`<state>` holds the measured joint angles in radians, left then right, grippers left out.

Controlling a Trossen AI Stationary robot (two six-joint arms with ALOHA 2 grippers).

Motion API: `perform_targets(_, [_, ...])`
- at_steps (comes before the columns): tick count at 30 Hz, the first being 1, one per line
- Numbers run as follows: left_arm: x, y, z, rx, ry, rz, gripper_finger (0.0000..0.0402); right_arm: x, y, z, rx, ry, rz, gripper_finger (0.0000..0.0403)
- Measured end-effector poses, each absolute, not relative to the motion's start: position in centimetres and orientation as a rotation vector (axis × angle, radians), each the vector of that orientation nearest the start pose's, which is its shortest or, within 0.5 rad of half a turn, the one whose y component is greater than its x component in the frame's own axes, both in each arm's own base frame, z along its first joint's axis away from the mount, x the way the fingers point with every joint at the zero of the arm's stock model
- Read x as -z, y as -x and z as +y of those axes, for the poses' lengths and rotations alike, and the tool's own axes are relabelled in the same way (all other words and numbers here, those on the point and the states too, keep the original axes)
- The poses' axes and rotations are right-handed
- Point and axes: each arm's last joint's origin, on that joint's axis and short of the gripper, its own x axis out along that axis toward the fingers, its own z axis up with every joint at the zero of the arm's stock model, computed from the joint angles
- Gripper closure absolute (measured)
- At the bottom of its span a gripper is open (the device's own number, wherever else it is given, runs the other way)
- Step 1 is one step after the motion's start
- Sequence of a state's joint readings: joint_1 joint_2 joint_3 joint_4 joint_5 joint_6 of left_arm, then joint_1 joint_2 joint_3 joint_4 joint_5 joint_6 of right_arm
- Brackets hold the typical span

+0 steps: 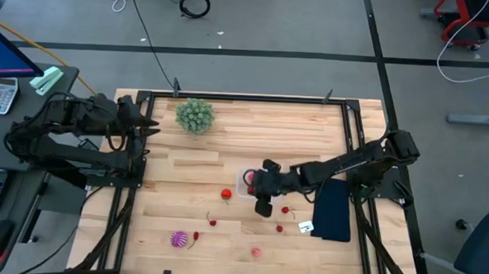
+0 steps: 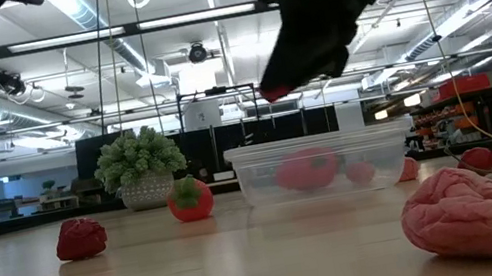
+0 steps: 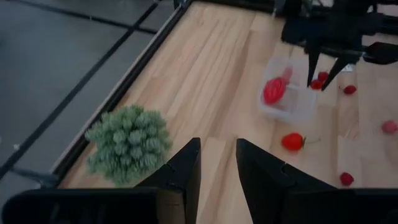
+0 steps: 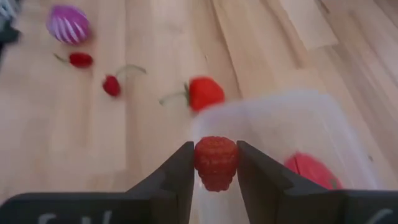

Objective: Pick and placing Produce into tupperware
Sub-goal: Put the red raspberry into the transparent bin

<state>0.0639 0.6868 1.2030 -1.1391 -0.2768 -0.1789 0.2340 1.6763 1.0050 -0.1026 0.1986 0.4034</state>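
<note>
The right gripper is pinching a small red raspberry at its sides, hovering over the tupperware at lower centre-right (likely light, bumpy, slightly squashy, so gentle pressure suits).

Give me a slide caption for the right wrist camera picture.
Right gripper holds a red raspberry over the clear tupperware, with more produce scattered on the wooden table.
</note>
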Motion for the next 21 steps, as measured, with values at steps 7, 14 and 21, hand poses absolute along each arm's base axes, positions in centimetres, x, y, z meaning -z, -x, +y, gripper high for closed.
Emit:
perform_targets(7, [-38.6, -8.0, 1.3, -0.409, 0.171, 0.615, 0.0294, -18.2, -32.8, 6.7, 0.275, -0.273, 0.861, 0.0283])
perform_targets(14, [-38.2, -9.4, 1.4, -0.413, 0.162, 0.665, 0.0294, -16.4, -32.9, 5.9, 0.351, -0.356, 0.954, 0.0287])
perform_targets(21, [-37.8, -11.1, 1.5, -0.404, 0.119, 0.728, 0.0294, -14.9, -33.1, 6.0, 0.370, -0.392, 1.001, 0.0277])
